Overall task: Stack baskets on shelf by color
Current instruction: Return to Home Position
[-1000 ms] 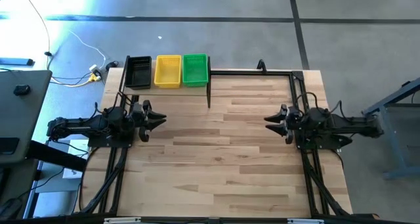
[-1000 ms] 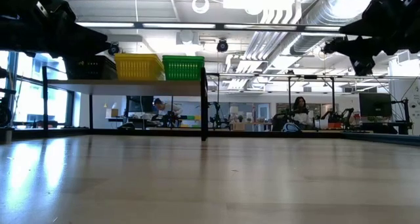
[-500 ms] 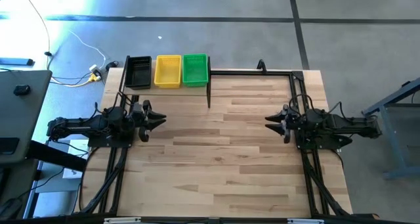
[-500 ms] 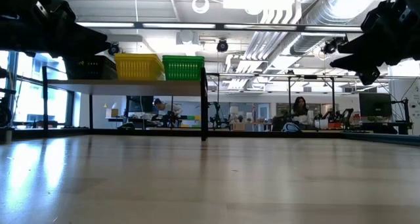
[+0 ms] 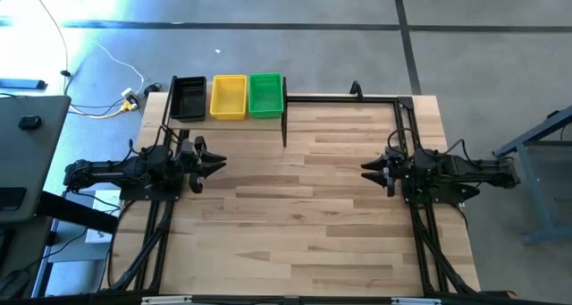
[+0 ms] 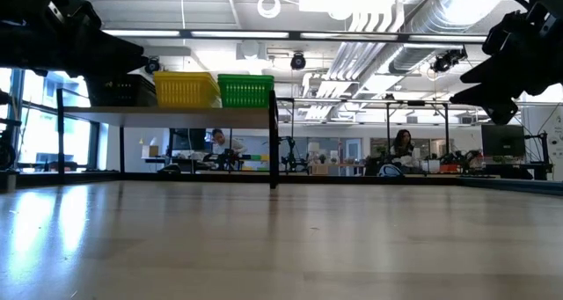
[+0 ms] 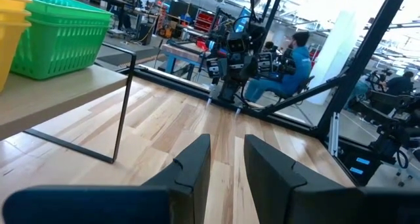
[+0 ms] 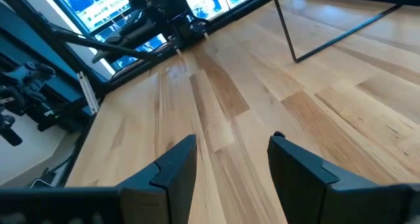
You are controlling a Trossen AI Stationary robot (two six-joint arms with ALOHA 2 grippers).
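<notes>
Three stacks counted on the shelf (image 6: 176,113), upper left of the high view, side by side: black basket stack (image 5: 188,97), yellow basket stack (image 5: 228,97), green basket stack (image 5: 265,96). Baskets per stack cannot be told.

Left gripper (image 5: 214,164), left-centre: fingers narrowly parted, empty, position unchanged.

Right gripper (image 5: 371,168), right-centre: fingers wider apart, empty, lowered slightly since a second ago.

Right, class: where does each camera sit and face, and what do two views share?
High: above the table, facing straight down; left gripper and right gripper show.
Low: tabletop height, facing the shelf; left arm, right arm overhead.
Left wrist: looks past its fingers toward the right arm.
Right wrist: looks past its fingers toward the left arm.
High and low share the green basket.
</notes>
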